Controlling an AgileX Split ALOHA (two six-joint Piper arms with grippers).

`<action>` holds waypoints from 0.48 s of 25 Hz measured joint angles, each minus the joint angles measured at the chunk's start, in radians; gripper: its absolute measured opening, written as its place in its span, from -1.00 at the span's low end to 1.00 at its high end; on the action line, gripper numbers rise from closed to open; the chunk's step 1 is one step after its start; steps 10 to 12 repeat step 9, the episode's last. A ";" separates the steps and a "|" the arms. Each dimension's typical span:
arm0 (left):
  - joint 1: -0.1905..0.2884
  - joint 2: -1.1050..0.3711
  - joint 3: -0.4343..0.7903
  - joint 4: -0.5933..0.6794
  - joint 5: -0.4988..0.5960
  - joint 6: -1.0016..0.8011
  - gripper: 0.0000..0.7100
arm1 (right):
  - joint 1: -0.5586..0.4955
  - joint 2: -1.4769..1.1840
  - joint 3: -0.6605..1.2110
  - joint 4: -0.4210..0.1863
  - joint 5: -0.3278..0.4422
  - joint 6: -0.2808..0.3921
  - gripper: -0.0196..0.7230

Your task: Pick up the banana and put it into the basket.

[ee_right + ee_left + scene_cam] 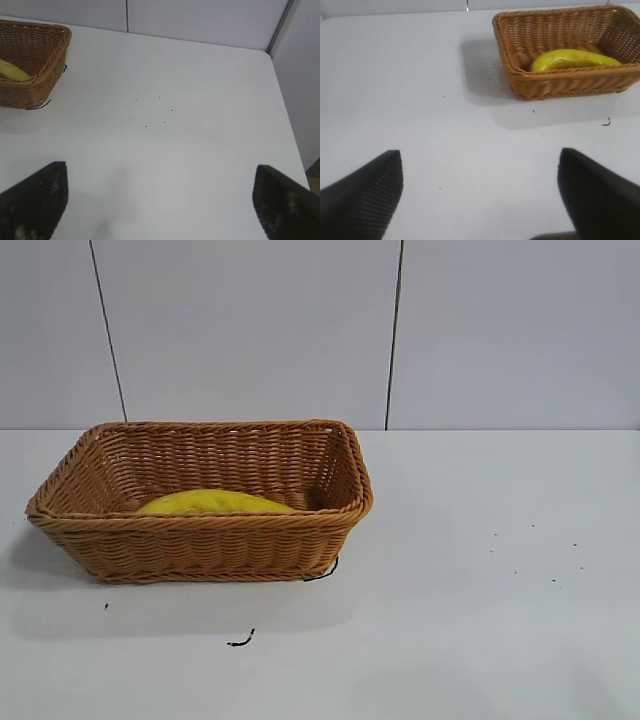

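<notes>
The white bench (480, 620) carries everything here, and the wicker basket (200, 540) serves as the landmark. The basket stands upright on the bench, its braided rim intact all round. Inside it lies the banana (215, 503), resting on the basket floor against the near wall, only its yellow back showing above the rim in the exterior view; the left wrist view shows it lying lengthwise along that wall.

The left pincer (480, 195) hangs above bare bench, well apart from the basket, its two dark fingers spread wide with nothing between them. The right pincer (160, 200) is likewise spread wide and empty, over bare bench farther from the basket on its other side. Neither arm appears in the exterior view.

A small dark curl of thread (241, 641) lies on the bench near the basket's front wall.

Judging from this, the placing step looks finished: the banana is in the basket and both pincers are clear. The next move likely calls for nothing beyond keeping the arms parked away.
</notes>
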 joint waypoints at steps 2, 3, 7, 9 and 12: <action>0.000 0.000 0.000 0.000 0.000 0.000 0.79 | 0.000 0.000 0.001 0.000 0.000 0.000 0.91; 0.000 0.000 0.000 0.000 0.000 0.000 0.79 | 0.000 0.000 0.001 0.000 0.000 0.000 0.91; 0.000 0.000 0.000 0.000 0.000 0.000 0.79 | 0.000 0.000 0.001 0.005 0.000 0.000 0.91; 0.000 0.000 0.000 0.000 0.000 0.000 0.79 | 0.000 0.000 0.001 0.005 0.000 0.000 0.91; 0.000 0.000 0.000 0.000 0.000 0.000 0.79 | 0.000 0.000 0.001 0.005 0.000 0.000 0.91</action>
